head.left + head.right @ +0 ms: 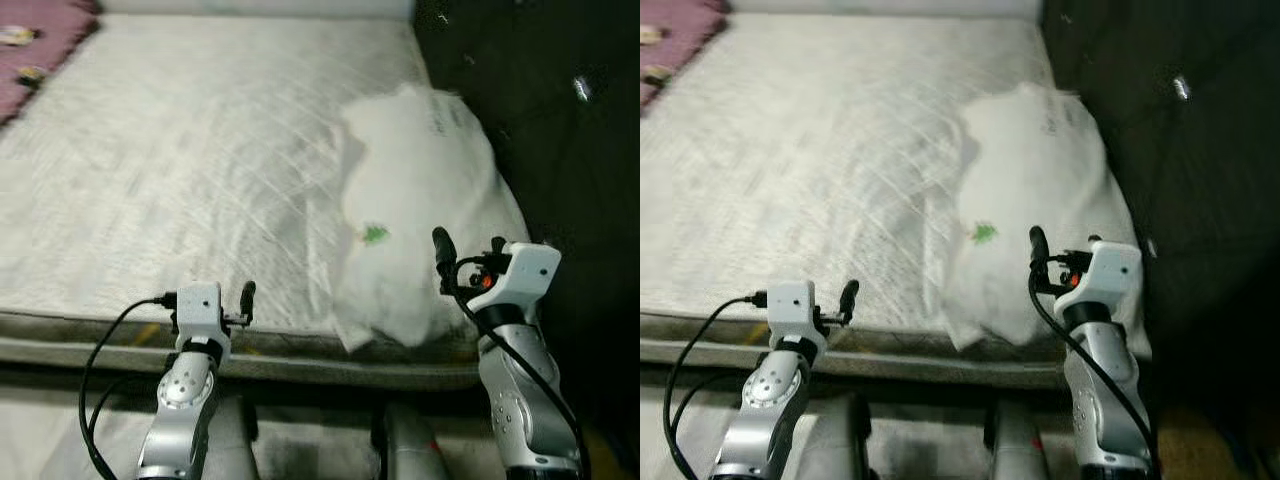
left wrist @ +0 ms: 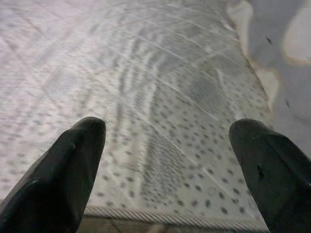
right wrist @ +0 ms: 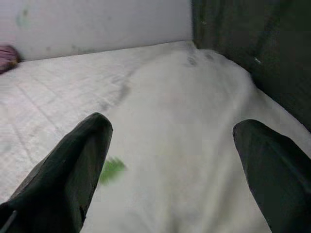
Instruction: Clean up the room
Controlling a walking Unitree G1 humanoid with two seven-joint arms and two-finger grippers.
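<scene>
A white pillow (image 1: 420, 200) with a small green mark (image 1: 375, 234) lies on the right side of the quilted white mattress (image 1: 180, 170), against a dark wall. My right gripper (image 1: 466, 252) hovers open over the pillow's near end; in the right wrist view its fingers (image 3: 73, 165) frame the pillow (image 3: 184, 145) and the green mark (image 3: 112, 170). My left gripper (image 1: 245, 300) is open at the mattress's near edge, with bare mattress (image 2: 165, 121) between its fingers (image 2: 68, 170).
A purple blanket (image 1: 35, 50) with small items on it lies at the bed's far left corner. A dark wall (image 1: 540, 120) runs along the bed's right side. The mattress's front edge (image 1: 300, 350) crosses just ahead of my arms.
</scene>
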